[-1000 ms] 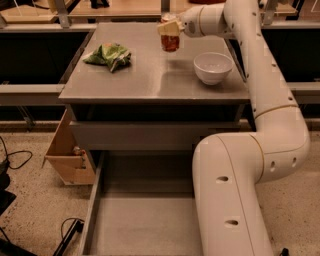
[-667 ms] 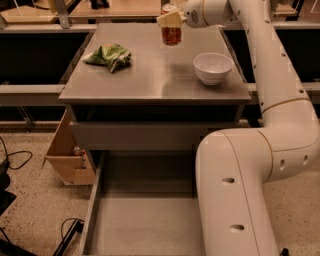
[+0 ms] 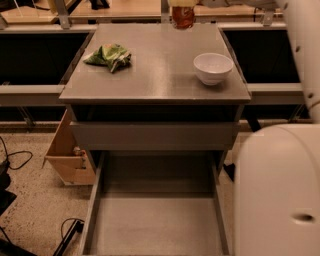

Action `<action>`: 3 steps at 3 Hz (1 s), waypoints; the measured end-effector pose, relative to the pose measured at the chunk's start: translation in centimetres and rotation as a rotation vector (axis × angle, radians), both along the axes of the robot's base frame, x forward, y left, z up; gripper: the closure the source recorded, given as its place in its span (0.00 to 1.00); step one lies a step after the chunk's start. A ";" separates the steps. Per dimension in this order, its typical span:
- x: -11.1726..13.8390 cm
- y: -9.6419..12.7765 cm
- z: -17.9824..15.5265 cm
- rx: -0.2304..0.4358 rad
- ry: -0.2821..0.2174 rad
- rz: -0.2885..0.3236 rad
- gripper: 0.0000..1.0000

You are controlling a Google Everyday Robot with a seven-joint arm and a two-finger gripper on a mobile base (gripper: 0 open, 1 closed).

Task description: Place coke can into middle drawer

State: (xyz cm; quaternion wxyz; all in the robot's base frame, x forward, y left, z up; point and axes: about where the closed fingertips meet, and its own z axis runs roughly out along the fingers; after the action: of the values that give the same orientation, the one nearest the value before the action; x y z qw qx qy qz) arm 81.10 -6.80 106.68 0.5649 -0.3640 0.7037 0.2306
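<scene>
The coke can (image 3: 183,16), red-orange, hangs at the top edge of the camera view, above the back edge of the grey cabinet top (image 3: 155,70). My gripper (image 3: 183,3) is shut on the can's upper end; only its pale lower tips show, the rest is cut off by the frame. The middle drawer (image 3: 155,225) is pulled out wide at the bottom of the view, with a bare flat grey floor and thin side walls. My white arm (image 3: 280,190) fills the right side, beside the drawer.
A green snack bag (image 3: 110,55) lies on the cabinet top at the left and a white bowl (image 3: 213,67) stands at the right. A shut grey drawer front (image 3: 152,135) is above the open drawer. A cardboard box (image 3: 67,155) and cables (image 3: 15,160) are on the floor at left.
My gripper has lifted the can higher, toward the camera and to the right, so the gripper is now mostly out of the frame. The camera has not moved.
</scene>
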 end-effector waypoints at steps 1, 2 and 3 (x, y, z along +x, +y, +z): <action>-5.1 -3.1 7.5 0.080 -0.102 -0.082 1.00; -11.5 -4.9 10.6 0.117 -0.157 -0.105 1.00; -15.0 -3.5 5.2 0.102 -0.090 -0.047 1.00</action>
State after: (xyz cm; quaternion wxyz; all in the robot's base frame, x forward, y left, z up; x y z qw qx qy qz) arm 66.05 -10.28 111.93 0.6191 -0.3282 0.6733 0.2361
